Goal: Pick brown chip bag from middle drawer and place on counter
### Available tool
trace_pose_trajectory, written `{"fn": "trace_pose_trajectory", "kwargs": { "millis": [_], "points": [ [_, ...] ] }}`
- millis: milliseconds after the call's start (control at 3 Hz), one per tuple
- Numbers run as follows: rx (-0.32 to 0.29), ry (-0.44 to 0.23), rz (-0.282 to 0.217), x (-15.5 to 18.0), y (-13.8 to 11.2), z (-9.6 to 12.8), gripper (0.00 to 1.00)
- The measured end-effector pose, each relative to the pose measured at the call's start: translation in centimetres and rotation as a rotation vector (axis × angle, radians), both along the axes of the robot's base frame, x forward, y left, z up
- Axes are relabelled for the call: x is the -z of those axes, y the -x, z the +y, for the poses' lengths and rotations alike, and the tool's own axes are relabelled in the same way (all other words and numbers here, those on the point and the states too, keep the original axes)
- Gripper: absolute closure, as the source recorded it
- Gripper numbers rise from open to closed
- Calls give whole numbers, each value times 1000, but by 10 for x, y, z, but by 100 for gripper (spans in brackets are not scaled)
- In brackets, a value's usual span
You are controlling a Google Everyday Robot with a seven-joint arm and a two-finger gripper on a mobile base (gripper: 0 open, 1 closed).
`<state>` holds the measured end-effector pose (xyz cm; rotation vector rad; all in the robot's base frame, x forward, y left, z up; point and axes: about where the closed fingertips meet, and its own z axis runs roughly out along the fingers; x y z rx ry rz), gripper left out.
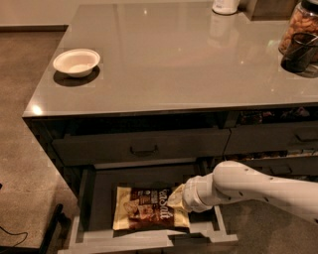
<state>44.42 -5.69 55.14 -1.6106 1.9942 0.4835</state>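
Note:
The brown chip bag (144,209) lies flat in the open middle drawer (104,198), dark brown in the middle with cream-yellow ends and white lettering. My gripper (175,199) has reached down into the drawer from the right on the white arm (248,186) and sits over the bag's right end, touching or just above it. The arm's wrist hides the bag's right edge. The glossy grey counter (174,59) spans the top of the view above the drawers.
A white bowl (76,61) sits on the counter's left side. A jar of snacks (298,27) and a dark cup (296,52) stand at the back right, a white container (224,6) at the back. A closed drawer (141,146) lies above the open one. Carpet floor lies left.

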Motion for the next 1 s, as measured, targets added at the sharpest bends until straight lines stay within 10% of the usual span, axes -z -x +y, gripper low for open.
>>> {"fn": "trace_pose_trajectory", "kwargs": {
  "millis": [333, 1000],
  "points": [
    [0, 1, 0, 0, 0, 0, 100],
    [-24, 10, -36, 45, -10, 4, 58]
  ]
}}
